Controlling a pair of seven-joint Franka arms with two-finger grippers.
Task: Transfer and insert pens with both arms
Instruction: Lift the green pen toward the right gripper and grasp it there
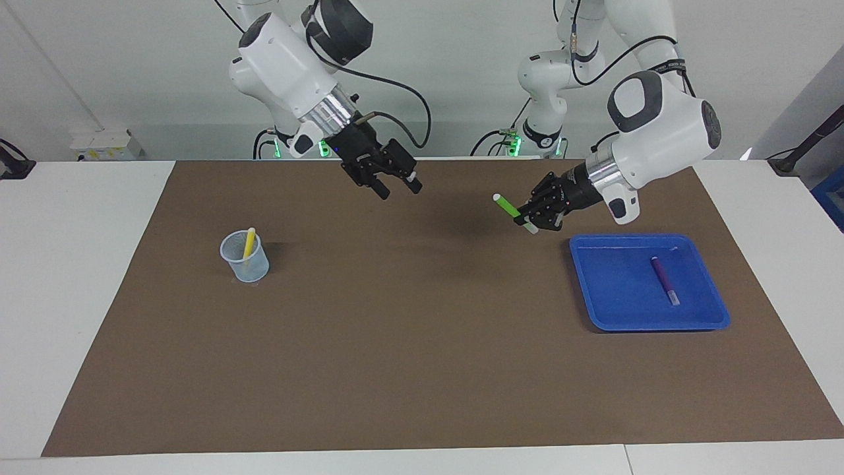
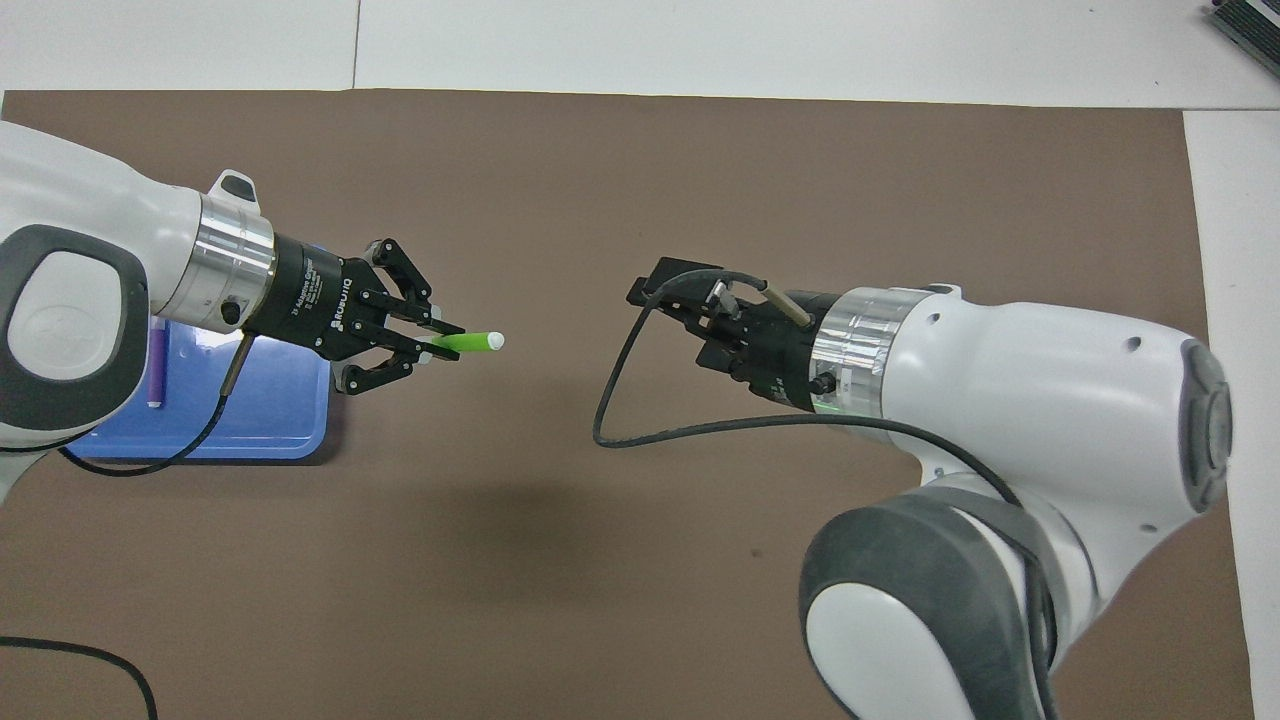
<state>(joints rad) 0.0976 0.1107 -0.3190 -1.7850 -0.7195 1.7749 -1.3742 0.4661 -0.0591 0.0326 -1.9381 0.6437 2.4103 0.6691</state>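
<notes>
My left gripper [image 1: 527,221] is shut on the bright green pen [image 1: 506,205] and holds it in the air over the brown mat, beside the blue tray [image 1: 597,290]. In the overhead view the green pen [image 2: 470,342] sticks out of the left gripper [image 2: 445,346] with its whitish end pointing at my right gripper. My right gripper [image 1: 397,189] is open and empty, up over the mat's middle, a gap away from the pen. The yellow pen [image 1: 248,243] stands in a clear cup [image 1: 245,260]. The dark purple pen [image 1: 664,280] lies in the tray.
The brown mat [image 1: 409,369] covers most of the white table. The cup stands toward the right arm's end, the tray [image 2: 285,425] toward the left arm's end. The right arm hides the cup in the overhead view. A black cable [image 2: 610,420] loops below the right wrist.
</notes>
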